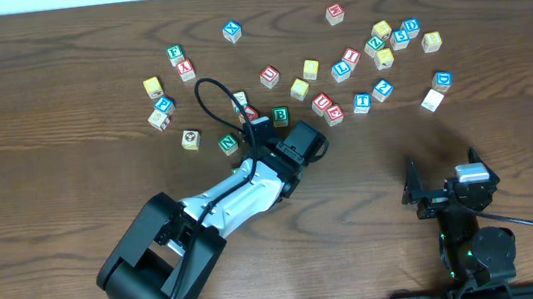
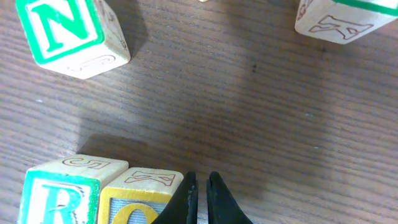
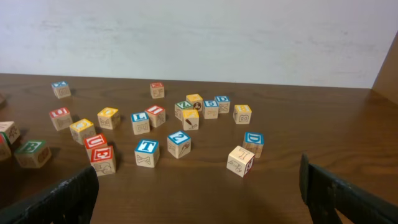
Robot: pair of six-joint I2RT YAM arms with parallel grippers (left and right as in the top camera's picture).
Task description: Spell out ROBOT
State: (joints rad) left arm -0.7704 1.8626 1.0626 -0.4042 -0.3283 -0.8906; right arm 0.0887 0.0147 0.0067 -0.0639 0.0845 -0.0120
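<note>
Left gripper [image 2: 202, 186] is closed tight with nothing held. Its tips are on the table [image 2: 249, 112], just right of O [image 2: 140, 199]; can't tell whether they touch it. It looks like a nudge or line-up pose, not a grasp.

R [image 2: 59, 199] is immediately left of O, the two faces touching, and both sit at the gripper's left side. So "RO" looks laid down and roughly aligned.

N [image 2: 68, 34] is ahead and left of the tips, well apart, and is not needed. Another cube [image 2: 345, 22] is ahead and right; its letter is unreadable from here.

Right gripper [image 3: 199, 193] has its fingers spread wide and is empty, high over bare table.

Still to place: B, second O, T.
- B [image 1: 281, 116] is loose, near the left gripper and partly in the left wrist view.
- T [image 3: 147, 149] is loose, ahead of the right gripper and a bit left, among the scattered cubes.
- Second O is somewhere among the yellow cubes [image 3: 107, 117], ahead-left of the right gripper. The letters are too small to pick it out.

Progress, as a judgement: two of five letters are set and three remain. B would go next, just right of O, where the left tips now stand, so they have to clear that spot first.
</note>
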